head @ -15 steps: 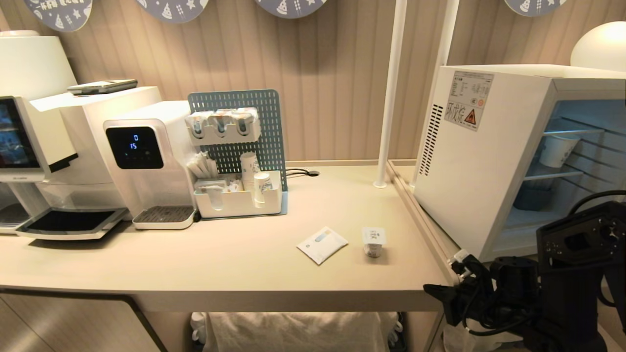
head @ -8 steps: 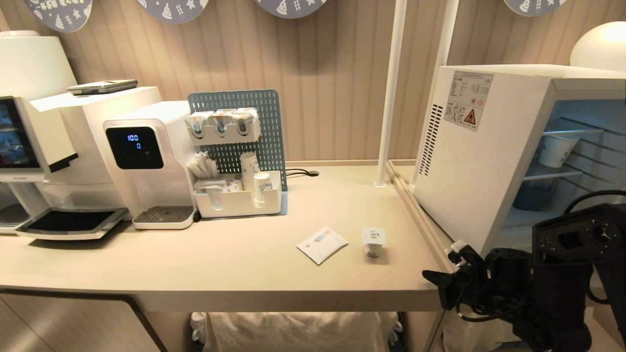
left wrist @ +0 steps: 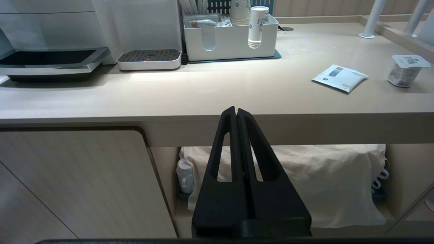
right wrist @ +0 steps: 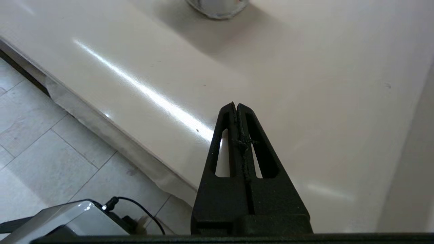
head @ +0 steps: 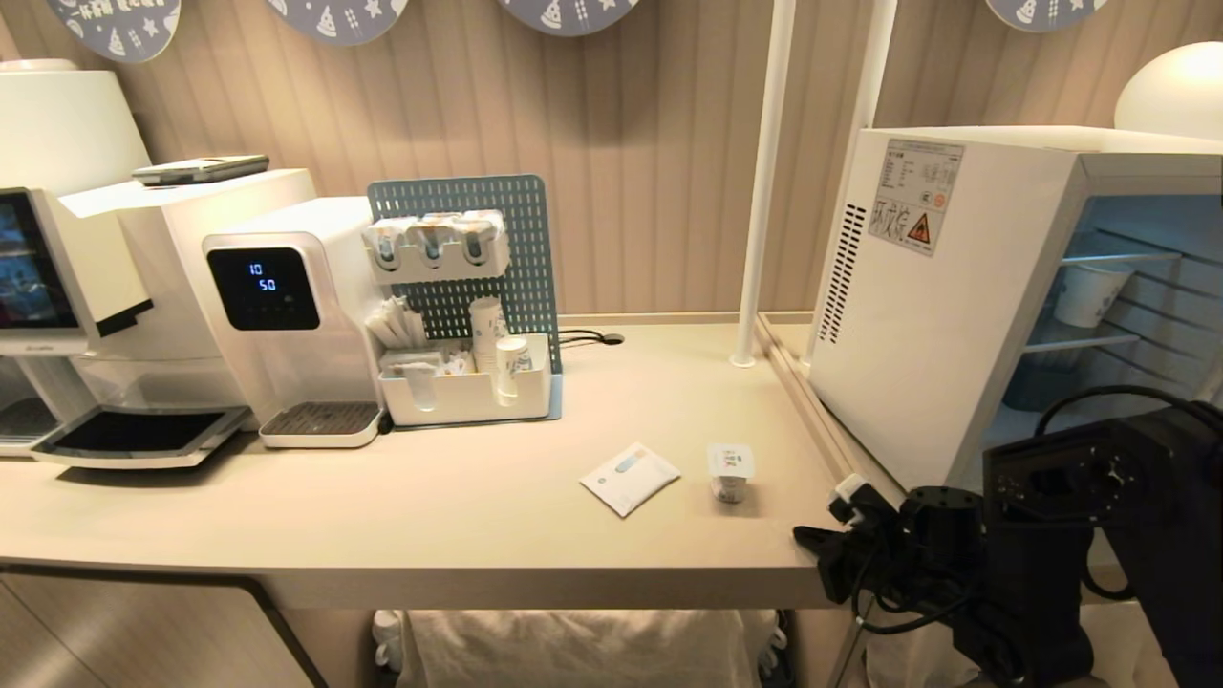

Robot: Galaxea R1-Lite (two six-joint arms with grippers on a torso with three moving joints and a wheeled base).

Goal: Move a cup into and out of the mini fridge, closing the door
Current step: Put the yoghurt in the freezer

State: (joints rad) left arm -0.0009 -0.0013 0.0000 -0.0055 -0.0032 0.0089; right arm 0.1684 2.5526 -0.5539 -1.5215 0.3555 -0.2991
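Observation:
The cup (head: 730, 472), squat with a white-and-blue foil lid, stands on the beige counter (head: 430, 516) near its right end; it also shows in the left wrist view as the cup (left wrist: 407, 69). The white mini fridge (head: 917, 315) stands to its right with the inside showing; the door is out of view. My right gripper (head: 804, 541) is shut and empty, hovering over the counter's front right corner, short of the cup (right wrist: 217, 6). Its shut fingers (right wrist: 236, 108) point across the counter top. My left gripper (left wrist: 236, 110) is shut and empty, parked below the counter's front edge.
A flat white packet (head: 629, 478) lies just left of the cup. A water dispenser (head: 287, 325) and an organiser tray with paper cups (head: 468, 392) stand at the back left. A white post (head: 760, 191) rises beside the fridge. A paper cup (head: 1089, 291) sits on a fridge shelf.
My right arm has swung left, bringing its shut gripper over the counter's front right corner. The cup, the fridge and the left arm have not moved.

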